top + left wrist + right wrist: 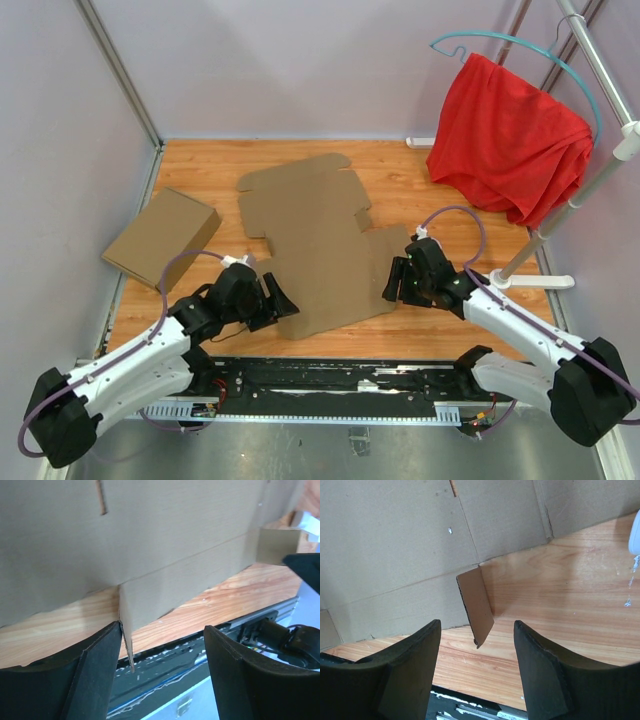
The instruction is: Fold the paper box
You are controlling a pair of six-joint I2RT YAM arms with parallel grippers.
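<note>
The paper box (320,235) is a flat brown die-cut cardboard sheet lying in the middle of the wooden table. My left gripper (285,300) is open at the sheet's near left corner. In the left wrist view the sheet (150,540) fills the top, and a small raised side flap (126,635) stands edge-on against my left finger (100,655). My right gripper (393,282) is open at the sheet's near right edge. In the right wrist view a small tab (476,607) stands up from the sheet (395,545), between the open fingers of the gripper (477,625), touching neither.
A lighter tan finished cardboard box (162,237) lies at the left of the table. A red cloth (510,135) hangs on a blue hanger from a white rack (560,235) at the right. The black rail (330,380) runs along the near table edge.
</note>
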